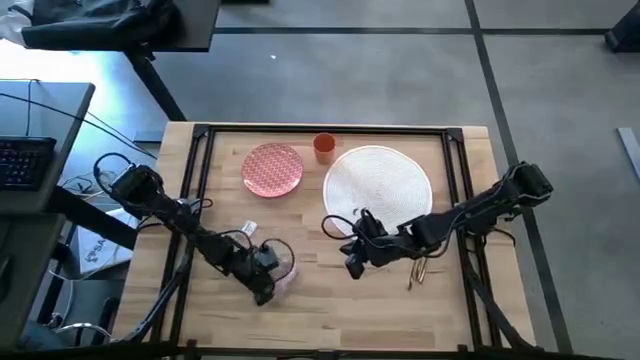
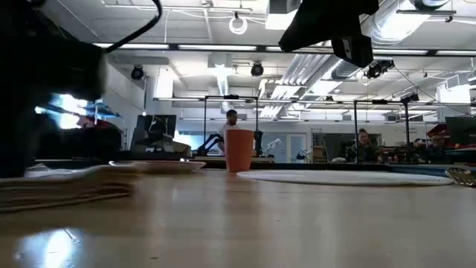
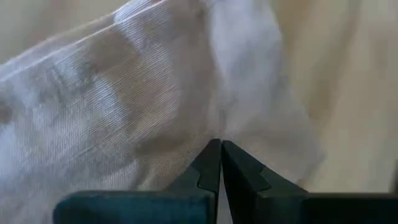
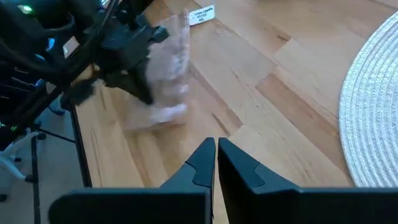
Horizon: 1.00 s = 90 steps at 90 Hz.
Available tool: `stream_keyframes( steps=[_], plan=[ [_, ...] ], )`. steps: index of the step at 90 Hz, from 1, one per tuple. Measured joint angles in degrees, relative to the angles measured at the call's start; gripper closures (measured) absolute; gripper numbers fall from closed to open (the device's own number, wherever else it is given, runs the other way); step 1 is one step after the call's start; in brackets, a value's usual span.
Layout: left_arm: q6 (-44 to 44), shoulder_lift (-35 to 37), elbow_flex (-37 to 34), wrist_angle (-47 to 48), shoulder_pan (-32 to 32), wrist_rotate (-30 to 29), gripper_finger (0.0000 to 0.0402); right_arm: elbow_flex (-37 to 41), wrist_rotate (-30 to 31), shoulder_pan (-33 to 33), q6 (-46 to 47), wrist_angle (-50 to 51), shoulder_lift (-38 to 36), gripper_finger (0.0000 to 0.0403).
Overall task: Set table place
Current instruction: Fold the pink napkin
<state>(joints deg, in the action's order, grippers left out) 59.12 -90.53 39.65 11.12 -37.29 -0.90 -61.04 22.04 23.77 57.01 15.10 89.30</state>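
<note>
Left gripper (image 1: 268, 283) sits right on the beige napkin (image 1: 283, 268) at the bench's (image 1: 330, 310) near edge, fingers pinched together against the cloth. Right gripper (image 1: 354, 262), fingers closed and empty, hovers beside the white placemat (image 1: 378, 182).

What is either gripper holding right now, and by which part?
The left gripper is shut on the napkin, apparently near its edge. The right gripper is shut and holds nothing.

A robotics lab or workshop in a large open industrial hall. Exposed silver ventilation ducts (image 2: 401, 26) and strip lights run under the high ceiling, black metal frame rigs (image 2: 230, 123) stand on the grey concrete floor (image 1: 400, 70), and people sit at distant workbenches.
</note>
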Motion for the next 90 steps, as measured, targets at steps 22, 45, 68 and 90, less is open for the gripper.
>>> stream_keyframes(
  steps=[22, 45, 68, 90],
  plan=[
    [10.2, 8.1, 0.0, 12.3, -7.8, 1.0, 0.0402, 0.0, 0.1, -0.2, -0.5, 0.6, 0.0, 0.0403],
    [38.2, 10.1, -0.3, 20.0, -9.5, -12.7, 0.0402, 0.0, 0.3, -0.9, -1.9, 0.5, 0.0, 0.0403],
    [34.9, 8.1, -4.7, 19.2, -6.3, -6.2, 0.0401, 0.0, 0.3, -1.3, -2.0, 0.5, 0.0, 0.0403],
    [10.3, 8.0, -0.8, 36.3, -4.6, -12.7, 0.0402, 0.0, -0.6, -1.3, -1.8, 0.5, 0.0, 0.0403]
  ],
)
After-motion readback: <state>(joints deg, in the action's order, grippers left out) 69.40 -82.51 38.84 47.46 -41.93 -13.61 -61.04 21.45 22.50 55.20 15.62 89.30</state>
